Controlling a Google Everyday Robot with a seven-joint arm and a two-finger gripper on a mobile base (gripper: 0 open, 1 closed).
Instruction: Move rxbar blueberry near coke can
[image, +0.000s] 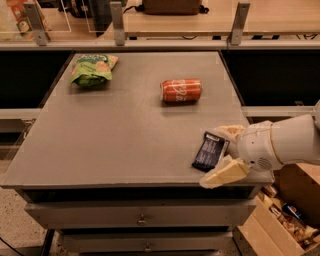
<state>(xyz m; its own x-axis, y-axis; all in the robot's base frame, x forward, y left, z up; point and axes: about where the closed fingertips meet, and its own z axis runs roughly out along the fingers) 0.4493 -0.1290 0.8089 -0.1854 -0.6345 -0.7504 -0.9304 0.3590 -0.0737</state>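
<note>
The rxbar blueberry (210, 151), a flat dark navy wrapper, lies near the front right corner of the grey table (125, 130). The coke can (181, 90) lies on its side further back, near the table's middle right. My gripper (223, 152) comes in from the right with its cream fingers spread. One finger (227, 131) is behind the bar and the other (225, 173) is in front of it at the table's edge. The bar's right side sits between them. The gripper is open and holds nothing.
A green crinkled snack bag (92, 68) lies at the back left of the table. A shelf with posts (118, 22) runs behind the table. A cardboard box (282, 220) with items stands on the floor at the lower right. Drawers (140, 217) sit under the tabletop.
</note>
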